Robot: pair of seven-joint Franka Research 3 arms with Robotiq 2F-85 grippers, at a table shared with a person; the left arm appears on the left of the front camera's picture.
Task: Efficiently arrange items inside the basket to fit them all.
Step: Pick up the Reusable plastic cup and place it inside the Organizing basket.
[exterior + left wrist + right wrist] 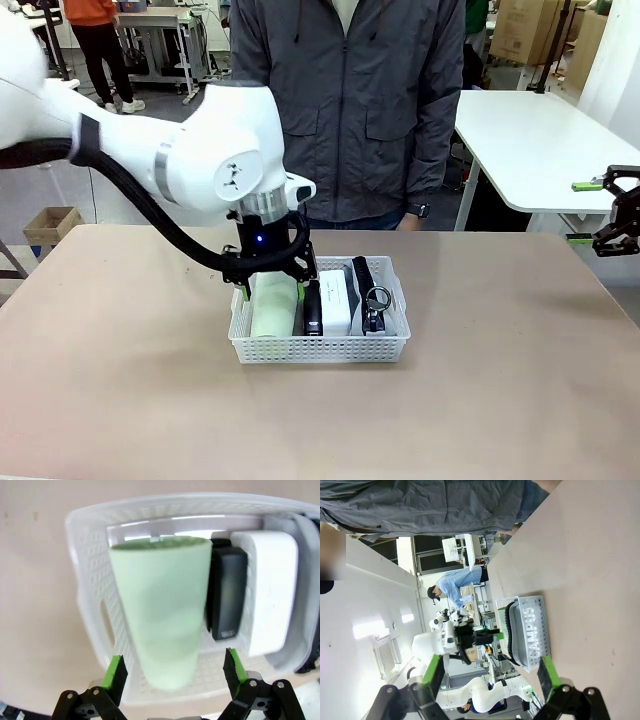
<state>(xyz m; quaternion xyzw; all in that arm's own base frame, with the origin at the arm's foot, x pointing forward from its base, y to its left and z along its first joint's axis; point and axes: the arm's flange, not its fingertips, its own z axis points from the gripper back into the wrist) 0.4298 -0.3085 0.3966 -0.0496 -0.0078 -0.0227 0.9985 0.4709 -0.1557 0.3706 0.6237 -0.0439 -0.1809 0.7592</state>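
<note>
The basket sits mid-tabletop. Inside it, the green cup lies at the left end, then the black stapler, the white block and the grey pouch. My left tool straddles the cup, jaws spread, not touching. My right tool hangs spread, well right of the basket.

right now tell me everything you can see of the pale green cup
The pale green plastic cup is a smooth, matte, tapered tumbler lying on its side at the left end of the white perforated plastic basket, rim toward the far wall, base toward the near wall. It looks plain and empty. On one side sits the black stapler, close against it or nearly so. The left hand hangs above its base, pads open on either side, not gripping.
</note>
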